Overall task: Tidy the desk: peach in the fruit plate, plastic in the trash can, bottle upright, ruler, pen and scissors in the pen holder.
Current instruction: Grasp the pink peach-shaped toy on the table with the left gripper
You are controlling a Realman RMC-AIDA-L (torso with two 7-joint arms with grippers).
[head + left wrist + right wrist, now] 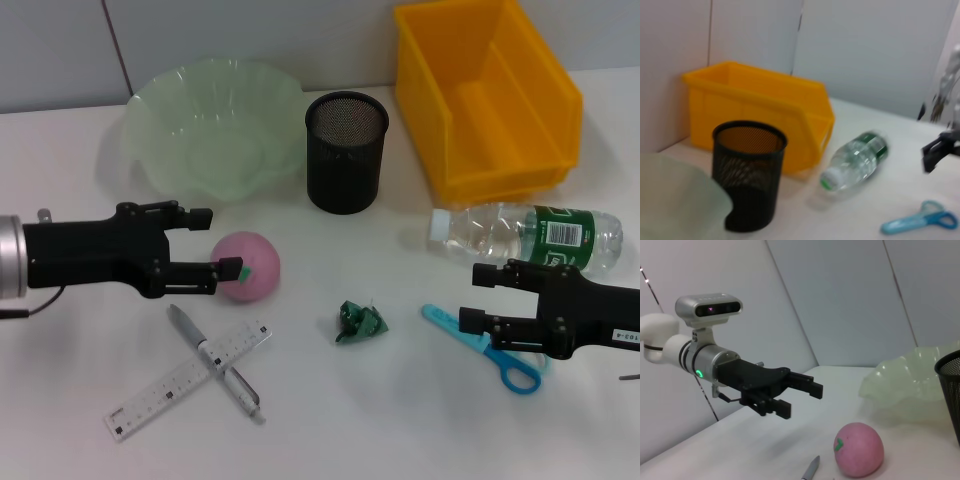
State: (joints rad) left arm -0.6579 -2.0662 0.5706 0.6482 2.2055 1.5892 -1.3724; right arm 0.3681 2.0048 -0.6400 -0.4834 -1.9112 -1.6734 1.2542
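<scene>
The pink peach (246,266) is seen on the tabletop (400,420) in front of the green fruit plate (212,126). The left end effector (208,246) is held open just beside the peach, raised above the tabletop, not touching it. The right end effector (474,298) is held open over the blue scissors (480,346), in front of the lying bottle (528,236).

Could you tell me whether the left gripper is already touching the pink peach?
Apart. The right wrist view shows the open left gripper hanging above the table with clear wall and tabletop between its fingertips and the peach.
</scene>
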